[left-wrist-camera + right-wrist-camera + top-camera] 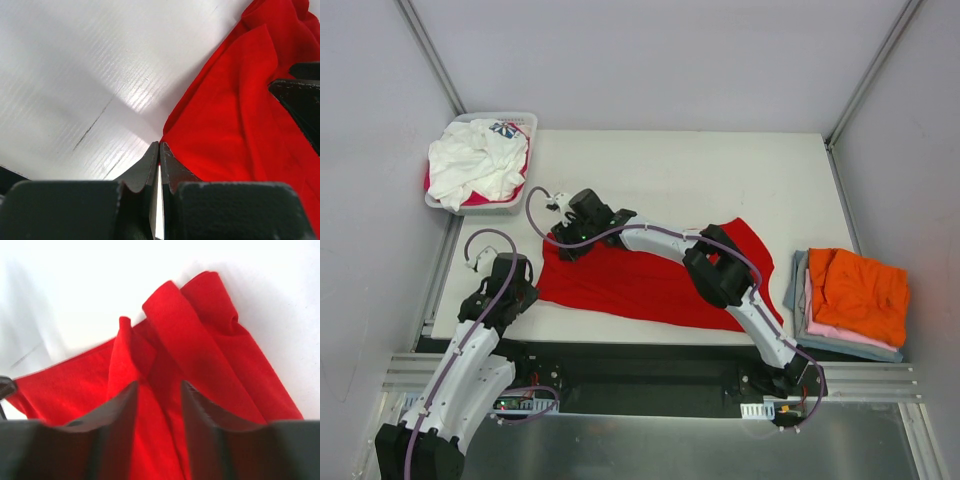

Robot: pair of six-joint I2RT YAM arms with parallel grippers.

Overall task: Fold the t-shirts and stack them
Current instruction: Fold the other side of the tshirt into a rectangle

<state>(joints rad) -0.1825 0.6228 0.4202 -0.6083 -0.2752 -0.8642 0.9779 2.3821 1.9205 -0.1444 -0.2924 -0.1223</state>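
Note:
The red t-shirt [650, 280] lies spread on the white table, bunched into folds at its far left corner [200, 340]. My right gripper [565, 242] reaches across to that corner. It is open, and its fingers straddle a fold of red cloth [157, 390]. My left gripper [523, 288] is at the shirt's near left corner. Its jaws are shut, and the tips [159, 145] pinch the red hem [235, 115]. A folded stack at the right has an orange shirt [860, 290] on top of pink [840, 333] and blue-grey [798, 290] ones.
A white slotted basket [442, 201] stands at the table's far left corner, holding a white printed shirt [475, 165] over magenta cloth. The right gripper's dark body [300, 97] shows in the left wrist view. The enclosure walls and frame posts stand close on both sides.

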